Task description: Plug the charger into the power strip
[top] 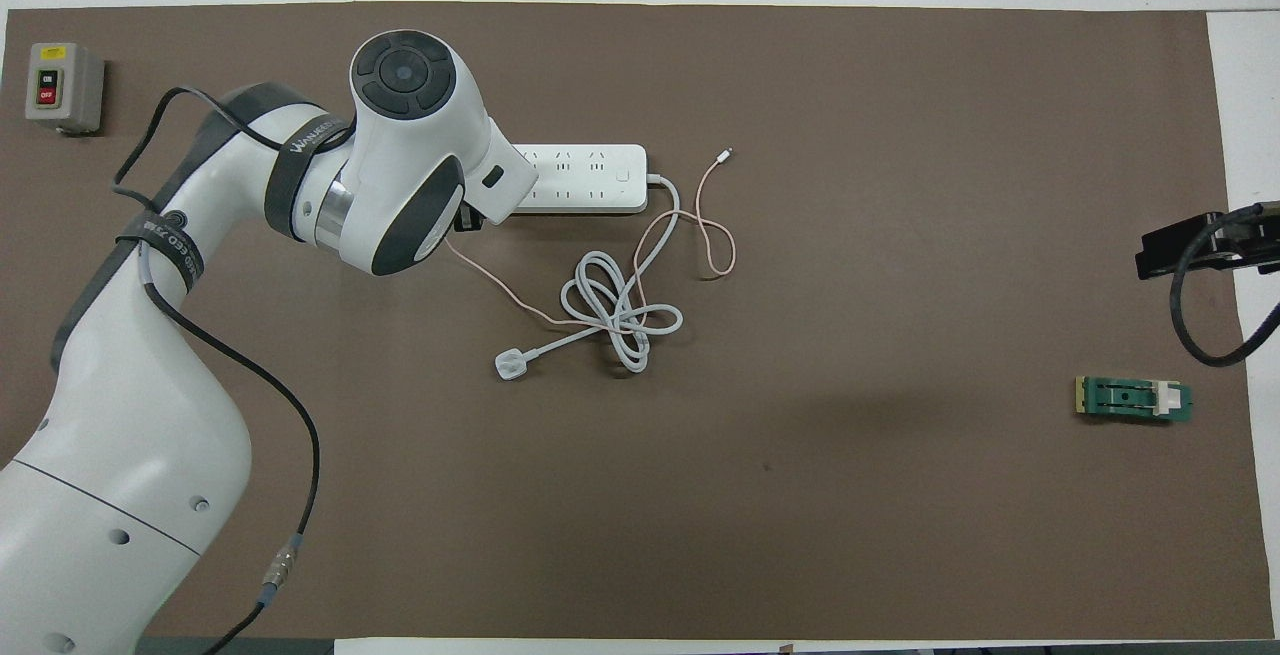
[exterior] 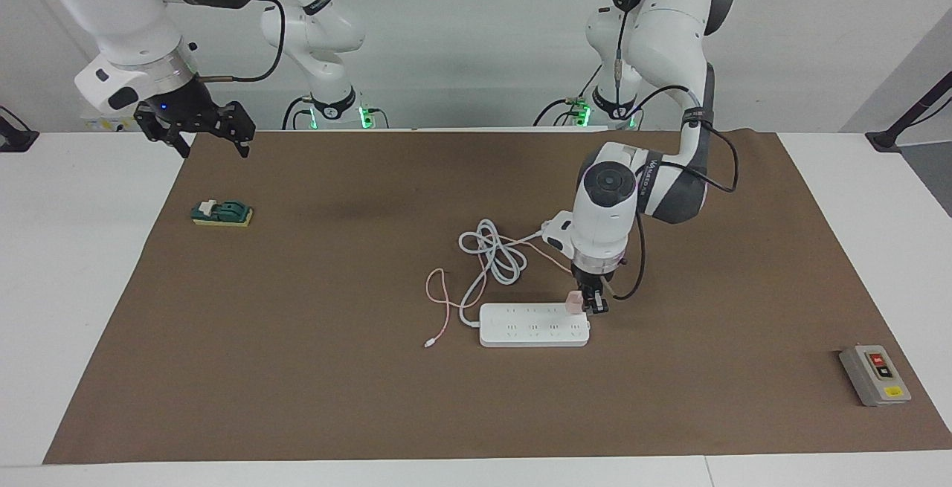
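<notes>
The white power strip (exterior: pixel 532 325) lies flat in the middle of the brown mat, also seen from above (top: pixel 580 178). My left gripper (exterior: pixel 587 307) points straight down at the strip's end toward the left arm and is shut on the small pale-pink charger (exterior: pixel 573 302). The charger sits at the strip's top face, on the edge nearer the robots; its prongs are hidden. In the overhead view the left wrist covers the charger. Its thin pink cable (exterior: pixel 439 308) trails across the mat. My right gripper (exterior: pixel 213 146) waits open in the air over the mat's edge at the right arm's end.
The strip's grey-white cord (exterior: pixel 494 253) lies coiled nearer the robots, ending in a white three-pin plug (top: pixel 511 366). A grey button box (exterior: pixel 875 375) sits toward the left arm's end. A green and yellow block (exterior: pixel 222 213) lies below the right gripper.
</notes>
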You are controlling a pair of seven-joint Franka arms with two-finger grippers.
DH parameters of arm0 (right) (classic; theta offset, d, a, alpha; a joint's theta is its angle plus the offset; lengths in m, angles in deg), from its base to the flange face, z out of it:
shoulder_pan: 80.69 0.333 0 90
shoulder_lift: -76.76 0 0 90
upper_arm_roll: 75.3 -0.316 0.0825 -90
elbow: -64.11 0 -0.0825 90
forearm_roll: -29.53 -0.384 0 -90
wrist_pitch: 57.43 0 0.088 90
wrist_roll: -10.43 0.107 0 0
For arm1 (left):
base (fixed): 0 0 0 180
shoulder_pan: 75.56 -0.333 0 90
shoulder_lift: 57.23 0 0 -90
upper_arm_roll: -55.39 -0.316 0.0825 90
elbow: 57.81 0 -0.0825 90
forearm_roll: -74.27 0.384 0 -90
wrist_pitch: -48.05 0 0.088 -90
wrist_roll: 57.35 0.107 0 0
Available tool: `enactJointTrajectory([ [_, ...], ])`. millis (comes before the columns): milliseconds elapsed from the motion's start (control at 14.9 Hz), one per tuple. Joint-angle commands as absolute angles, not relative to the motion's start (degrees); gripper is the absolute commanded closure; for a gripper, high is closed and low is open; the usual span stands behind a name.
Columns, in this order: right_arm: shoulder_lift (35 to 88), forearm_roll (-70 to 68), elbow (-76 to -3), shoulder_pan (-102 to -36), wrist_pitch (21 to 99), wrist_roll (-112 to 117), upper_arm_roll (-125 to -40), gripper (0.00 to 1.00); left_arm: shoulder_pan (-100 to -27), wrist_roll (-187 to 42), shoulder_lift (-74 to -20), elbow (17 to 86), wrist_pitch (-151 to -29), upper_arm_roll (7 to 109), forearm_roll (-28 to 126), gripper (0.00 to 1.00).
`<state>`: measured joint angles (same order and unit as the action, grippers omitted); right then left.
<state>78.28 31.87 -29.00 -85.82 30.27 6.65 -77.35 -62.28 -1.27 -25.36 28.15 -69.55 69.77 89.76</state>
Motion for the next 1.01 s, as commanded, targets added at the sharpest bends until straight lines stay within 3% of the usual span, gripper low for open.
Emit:
enactJointTrajectory([
  [0, 79.5, 32.0, -30.2, -86.7, 31.1, 5.6, -77.8, 0.0, -61.8, -2.3, -26.2, 31.0, -70.2, 69.4, 87.6, 1.0],
  [942, 79.4, 32.0, -30.1, -86.8, 31.3, 5.7, -77.7, 0.0, -60.9, -2.4, -25.5, 30.1, -69.5, 69.4, 88.4, 1.0],
])
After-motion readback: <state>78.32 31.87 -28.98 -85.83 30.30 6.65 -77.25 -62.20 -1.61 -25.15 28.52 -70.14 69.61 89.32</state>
